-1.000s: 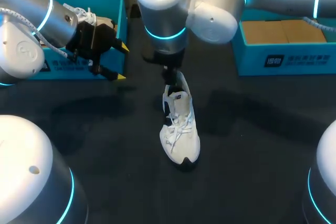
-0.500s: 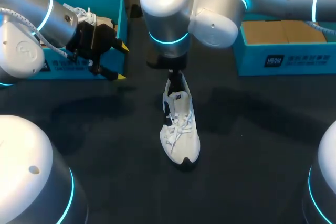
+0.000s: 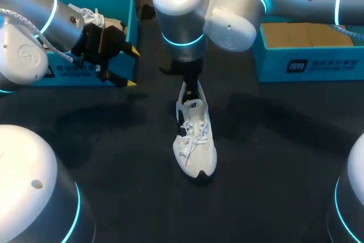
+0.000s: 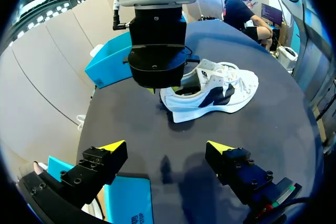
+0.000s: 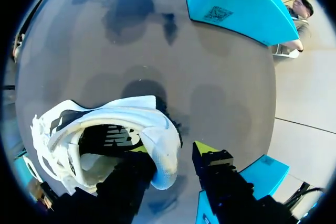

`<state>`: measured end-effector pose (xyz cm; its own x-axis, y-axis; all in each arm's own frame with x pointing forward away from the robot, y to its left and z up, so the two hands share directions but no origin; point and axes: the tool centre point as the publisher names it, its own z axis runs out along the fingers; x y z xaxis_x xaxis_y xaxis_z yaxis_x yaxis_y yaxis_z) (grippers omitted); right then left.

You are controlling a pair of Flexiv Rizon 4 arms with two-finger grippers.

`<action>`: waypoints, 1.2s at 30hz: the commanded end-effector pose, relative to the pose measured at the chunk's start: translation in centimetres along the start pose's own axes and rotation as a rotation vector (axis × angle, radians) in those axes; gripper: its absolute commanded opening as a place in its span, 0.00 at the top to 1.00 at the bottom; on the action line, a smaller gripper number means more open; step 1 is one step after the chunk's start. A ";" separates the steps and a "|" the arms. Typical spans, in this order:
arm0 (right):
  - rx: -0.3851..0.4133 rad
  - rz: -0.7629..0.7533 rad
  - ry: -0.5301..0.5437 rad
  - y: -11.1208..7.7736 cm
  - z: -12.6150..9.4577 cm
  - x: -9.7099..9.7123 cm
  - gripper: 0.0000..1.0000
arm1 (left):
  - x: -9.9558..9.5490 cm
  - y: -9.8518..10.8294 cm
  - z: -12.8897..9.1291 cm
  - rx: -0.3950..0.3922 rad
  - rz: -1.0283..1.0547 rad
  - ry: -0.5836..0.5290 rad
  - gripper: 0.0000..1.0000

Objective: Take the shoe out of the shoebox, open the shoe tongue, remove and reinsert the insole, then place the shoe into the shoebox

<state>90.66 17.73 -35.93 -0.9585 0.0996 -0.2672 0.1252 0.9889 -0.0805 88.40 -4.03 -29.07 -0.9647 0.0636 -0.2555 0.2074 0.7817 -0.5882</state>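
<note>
A white shoe with dark trim stands upright mid-table, toe toward the front edge, also seen in the left wrist view. My right gripper hangs straight down over its heel. In its own view the right gripper straddles the heel collar of the shoe: one finger is inside the opening, the other finger is just outside, with a thin gap showing. My left gripper is open and empty by the front corner of the left shoebox, and looks toward the shoe.
A second white shoe lies in the left teal box. Another teal box with a brown inside sits at the back right. Dark tabletop surrounds the shoe on all sides.
My right arm shifted slightly right and down over the heel, and its fingers have drawn closer together around the heel collar. The left arm and the shoe have not moved.
</note>
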 end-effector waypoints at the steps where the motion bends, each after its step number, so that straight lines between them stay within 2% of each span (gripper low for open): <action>1: 0.001 0.018 0.013 0.0 0.2 0.1 0.62 | -0.1 0.0 0.0 -0.004 0.000 0.001 0.00; 5: 0.006 0.023 0.019 0.1 0.6 0.6 0.70 | -0.1 0.0 0.0 -0.004 0.000 0.001 0.00; 8: 0.008 0.025 0.024 0.1 0.8 0.8 0.95 | -0.1 0.0 0.0 -0.004 0.000 0.001 0.00; 9: 0.008 0.026 0.025 0.2 0.9 0.8 1.00 | -0.1 0.0 0.0 -0.004 0.000 0.001 0.00; 14: 0.003 0.050 0.026 0.1 1.1 1.0 1.00 | -0.1 0.0 0.0 -0.004 0.000 0.001 0.00; 17: 0.003 0.057 0.035 0.0 0.6 1.0 1.00 | -0.1 0.0 0.0 -0.004 0.000 0.001 0.00; 21: -0.016 0.081 0.050 -0.3 -1.8 0.4 1.00 | -0.1 0.0 0.0 -0.004 0.000 0.001 0.00; 26: -0.040 0.092 0.061 -0.4 -6.5 -0.7 1.00 | -0.1 0.0 0.0 -0.004 0.000 0.001 0.00; 36: -0.026 0.116 0.058 -0.9 -14.2 -2.9 1.00 | -0.1 0.0 0.0 -0.004 0.000 0.001 0.00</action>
<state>90.42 18.16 -25.40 -0.9518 0.2184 -0.2156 0.2278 0.9735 -0.0197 88.40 -4.02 -29.07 -0.9647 0.0636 -0.2555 0.2073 0.7817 -0.5882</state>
